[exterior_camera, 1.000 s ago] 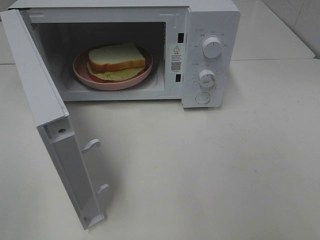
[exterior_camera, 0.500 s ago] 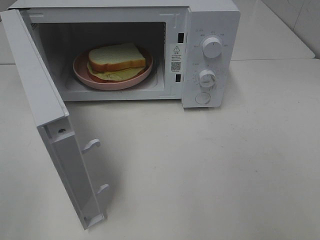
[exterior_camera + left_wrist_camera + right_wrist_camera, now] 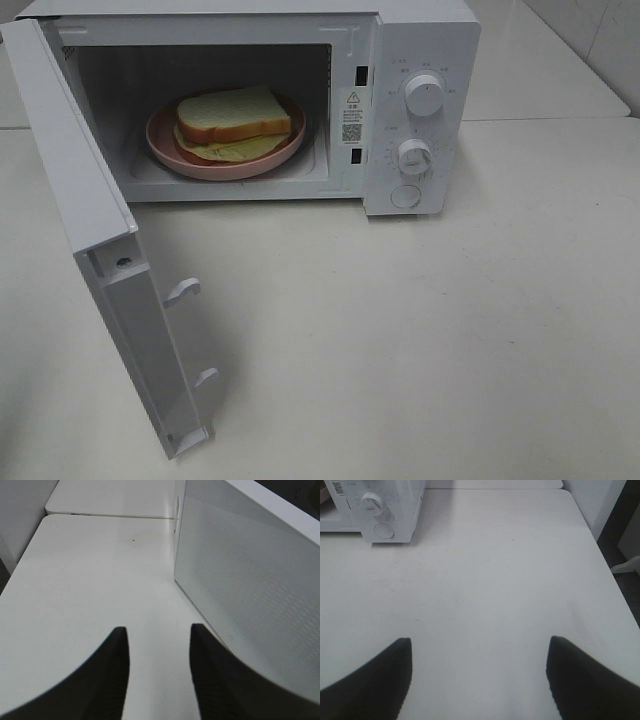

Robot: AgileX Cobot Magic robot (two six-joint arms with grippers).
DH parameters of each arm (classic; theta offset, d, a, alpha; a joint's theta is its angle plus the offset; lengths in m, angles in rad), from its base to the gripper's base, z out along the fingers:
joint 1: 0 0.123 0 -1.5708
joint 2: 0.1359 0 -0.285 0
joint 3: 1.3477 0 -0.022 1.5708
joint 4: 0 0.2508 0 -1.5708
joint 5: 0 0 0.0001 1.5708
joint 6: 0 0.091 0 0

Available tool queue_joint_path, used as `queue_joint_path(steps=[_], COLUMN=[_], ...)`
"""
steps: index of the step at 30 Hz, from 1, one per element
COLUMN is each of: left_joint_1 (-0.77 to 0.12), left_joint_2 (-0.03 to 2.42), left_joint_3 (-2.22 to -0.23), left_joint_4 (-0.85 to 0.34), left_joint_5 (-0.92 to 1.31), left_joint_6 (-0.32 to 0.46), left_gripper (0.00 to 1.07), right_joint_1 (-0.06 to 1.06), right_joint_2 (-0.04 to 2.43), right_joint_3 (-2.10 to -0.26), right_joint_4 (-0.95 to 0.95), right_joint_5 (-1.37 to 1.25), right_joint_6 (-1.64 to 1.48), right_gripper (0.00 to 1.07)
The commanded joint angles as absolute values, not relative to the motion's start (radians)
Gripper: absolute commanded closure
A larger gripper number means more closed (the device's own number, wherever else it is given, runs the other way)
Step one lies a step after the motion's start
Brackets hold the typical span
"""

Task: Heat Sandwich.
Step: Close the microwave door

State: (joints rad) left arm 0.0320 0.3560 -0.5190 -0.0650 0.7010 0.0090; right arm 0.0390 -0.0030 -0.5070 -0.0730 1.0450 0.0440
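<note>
The sandwich point(image 3: 232, 115), thick pale bread over a yellow-green filling, lies on a round pink plate point(image 3: 166, 148) inside the white microwave point(image 3: 420, 40). Its door point(image 3: 70, 170) is swung wide open toward the front left. Neither gripper shows in the exterior high view. In the left wrist view my left gripper point(image 3: 157, 630) hovers over the white table beside the door's outer face point(image 3: 250, 580); its fingers stand a little apart with nothing between them. My right gripper point(image 3: 480, 640) is open wide over bare table, far from the microwave's control panel point(image 3: 380, 510).
Two round knobs point(image 3: 424, 95) point(image 3: 414, 156) and a round button point(image 3: 405, 196) sit on the microwave's right panel. The white table point(image 3: 400, 330) stretches in front and to the right. Its right edge point(image 3: 605, 565) shows in the right wrist view.
</note>
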Motion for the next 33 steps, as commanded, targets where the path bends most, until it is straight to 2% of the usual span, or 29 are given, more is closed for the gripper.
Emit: queue_joint_path(steps=[1,4,8,14,21,31,33], left_joint_1=[0.035,0.035,0.035,0.035,0.035,0.035,0.035], left_joint_2=[0.385,0.443,0.489,0.597,0.711,0.958,1.04], left_joint_3=[-0.51,-0.464,-0.417,-0.299,-0.23,-0.212,-0.212], left_joint_4=[-0.068,-0.067,-0.067,-0.064,-0.053,0.094,0.129], left_joint_5=[0.633,0.516,0.404,0.038,-0.175,-0.482,-0.562], left_joint_6=[0.009,0.011,0.01,0.013,0.013,0.0,-0.027], left_gripper=[0.89,1.07,1.07,1.07,1.07,1.07,1.07], right_joint_1=[0.033,0.033,0.033,0.033,0.033,0.033,0.033], right_joint_2=[-0.032,-0.032,-0.032,-0.032,-0.032,-0.032,-0.032], right_joint_3=[-0.506,-0.506,-0.506,-0.506,-0.506,-0.506,-0.506], right_joint_4=[-0.071,-0.071,-0.071,-0.071,-0.071,-0.071,-0.071], right_joint_5=[1.035,1.035,1.035,1.035,1.035,1.035,1.035], right_joint_6=[0.042,0.042,0.042,0.042,0.042,0.042,0.042], right_gripper=[0.35,0.35,0.35,0.35,0.35,0.35,0.35])
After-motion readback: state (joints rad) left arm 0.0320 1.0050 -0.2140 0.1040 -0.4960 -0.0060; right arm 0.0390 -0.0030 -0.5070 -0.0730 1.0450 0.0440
